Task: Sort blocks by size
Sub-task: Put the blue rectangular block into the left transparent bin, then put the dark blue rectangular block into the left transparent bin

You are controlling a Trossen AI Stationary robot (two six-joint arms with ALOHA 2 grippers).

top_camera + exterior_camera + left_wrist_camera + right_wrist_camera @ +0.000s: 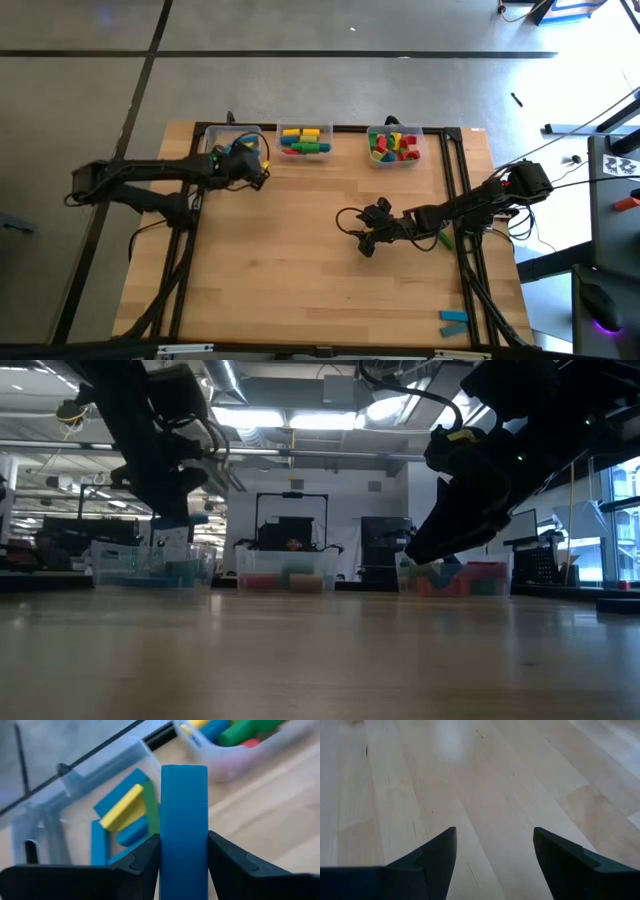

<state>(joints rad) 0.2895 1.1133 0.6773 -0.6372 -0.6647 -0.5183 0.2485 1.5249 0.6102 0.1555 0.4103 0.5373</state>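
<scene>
My left gripper point(184, 857) is clamped on a long blue block point(184, 820), which stands up between the two dark fingers point(142, 862) in the left wrist view. From above I see that gripper point(250, 165) sitting over the left bin point(212, 135), the first of three clear bins lined up along the far edge of the table point(300, 260). Below the held block, inside that bin point(70, 785), lie more long bars: a yellow bar point(121, 809) resting across blue bars point(120, 790), with a green bar point(150, 807) beside them (I cannot tell how many blue ones there are, since they overlap). The middle bin point(304, 141) holds medium pieces in yellow, blue, green and red; its corner also shows in the left wrist view point(225, 765). The right bin point(394, 146) holds short pieces, mostly red with some green and yellow. My right gripper point(495, 852) has its fingers apart and nothing between them, only bare wood under it; in the high view it point(368, 232) hangs over the middle of the table's right half, well away from the bins. Just beside the right arm a green block point(444, 239) lies near the table's right edge. Two more loose blocks lie at the near right corner, a blue block point(454, 316) and a teal block point(452, 328), just beside each other.
</scene>
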